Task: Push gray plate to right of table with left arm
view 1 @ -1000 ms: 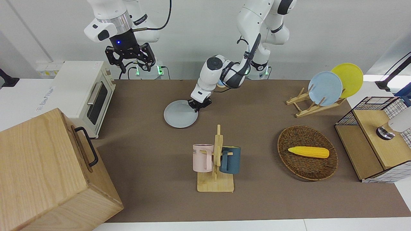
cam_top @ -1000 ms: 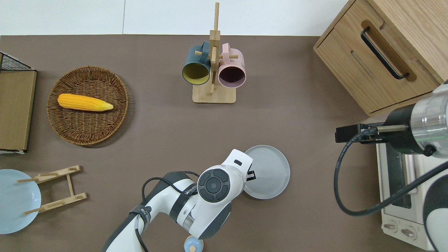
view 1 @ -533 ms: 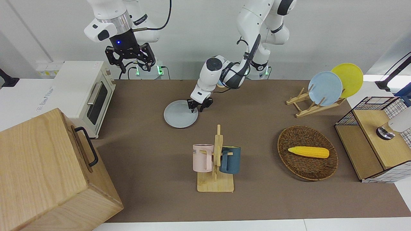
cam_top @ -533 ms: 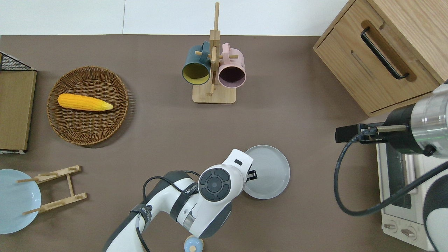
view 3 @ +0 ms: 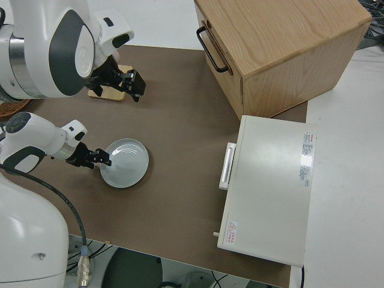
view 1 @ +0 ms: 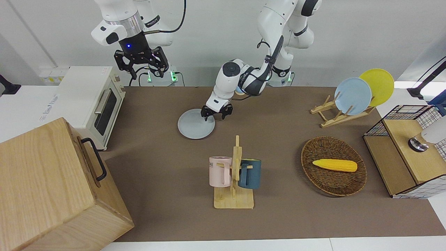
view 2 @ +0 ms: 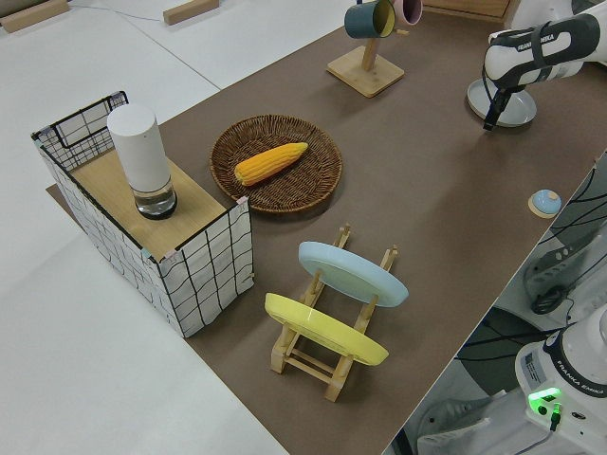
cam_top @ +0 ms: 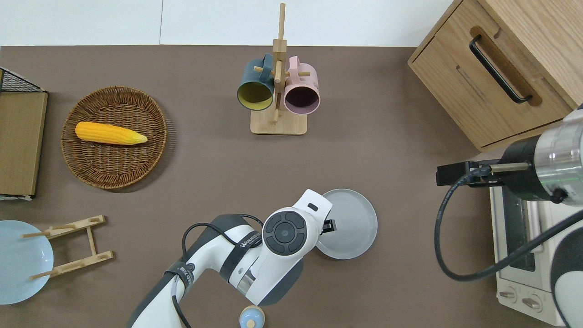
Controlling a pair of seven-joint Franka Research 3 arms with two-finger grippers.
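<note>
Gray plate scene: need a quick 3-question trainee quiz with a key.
1. True or false: the gray plate lies flat on the table.
2. What lies in the wicker basket? A) a corn cob B) a mug C) a spoon
3. The left tool is at the plate's rim: open or shut?

Key: 1 true; 2 A; 3 open.
</note>
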